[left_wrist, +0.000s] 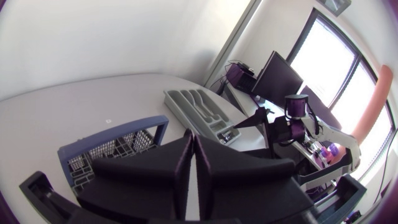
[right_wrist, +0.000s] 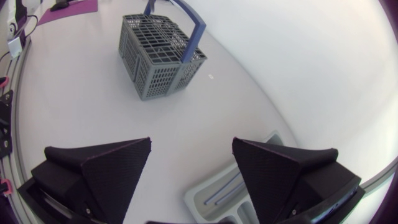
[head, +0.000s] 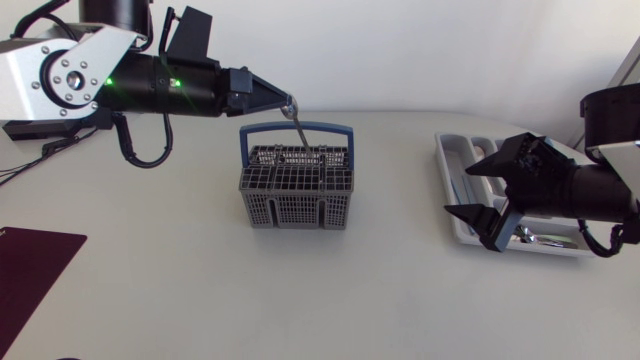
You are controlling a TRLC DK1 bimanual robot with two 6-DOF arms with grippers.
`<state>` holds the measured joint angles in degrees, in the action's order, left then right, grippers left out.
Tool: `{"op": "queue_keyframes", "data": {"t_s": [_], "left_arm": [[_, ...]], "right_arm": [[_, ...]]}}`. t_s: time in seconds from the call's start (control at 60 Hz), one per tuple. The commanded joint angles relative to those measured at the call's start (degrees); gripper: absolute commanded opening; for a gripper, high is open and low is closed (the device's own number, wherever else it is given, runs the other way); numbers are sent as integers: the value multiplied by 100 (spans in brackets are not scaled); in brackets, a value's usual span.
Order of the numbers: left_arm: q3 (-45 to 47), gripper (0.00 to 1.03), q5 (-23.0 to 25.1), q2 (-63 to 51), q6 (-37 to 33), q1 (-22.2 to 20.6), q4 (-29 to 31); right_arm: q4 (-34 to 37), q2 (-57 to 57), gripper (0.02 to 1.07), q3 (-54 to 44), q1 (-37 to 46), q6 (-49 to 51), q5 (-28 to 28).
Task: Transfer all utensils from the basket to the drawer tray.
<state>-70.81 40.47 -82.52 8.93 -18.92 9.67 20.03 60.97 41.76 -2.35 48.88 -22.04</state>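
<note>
Above the basket: a thin silvery utensil hangs from the left gripper, its stem curving down in front of the blue handle toward the grid top; what kind of utensil it is cannot be told.
Left gripper: clenched on the utensil's upper end. In the left wrist view its fingers are pressed almost together, and the utensil itself cannot be made out there.
Basket: grey and slatted, upright near the middle of the table, with its handle raised.
Drawer tray: light grey, well apart from the basket on the right side. A silver piece lies in its near end.
Right gripper: released, fingers spread wide and holding nothing. It hovers over the tray's inner edge. In the right wrist view the tray shows under and between the fingers, with the basket ahead across bare table.
Purple mat: flat at the table's near left corner.
</note>
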Motion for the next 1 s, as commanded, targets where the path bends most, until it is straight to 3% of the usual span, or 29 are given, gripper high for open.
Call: {"op": "queue_keyframes", "data": {"t_s": [0.0,0.467,0.717,0.983], "left_arm": [[199,6,119,96,-163,-147,149],[199,6,796,-27,-1297,-1220,1248],[269,6,1024,-27,-1570,-1527,1459],[287,6,1077,-18,-1640,-1659,1476]], "right_arm": [[89,-85,97,175,-266,-450,-142],[133,-33,95,272,-1681,-1294,-1206],[133,38,86,315,-2112,-1478,-1505],[133,55,54,289,-2375,-1592,-1645]]}}
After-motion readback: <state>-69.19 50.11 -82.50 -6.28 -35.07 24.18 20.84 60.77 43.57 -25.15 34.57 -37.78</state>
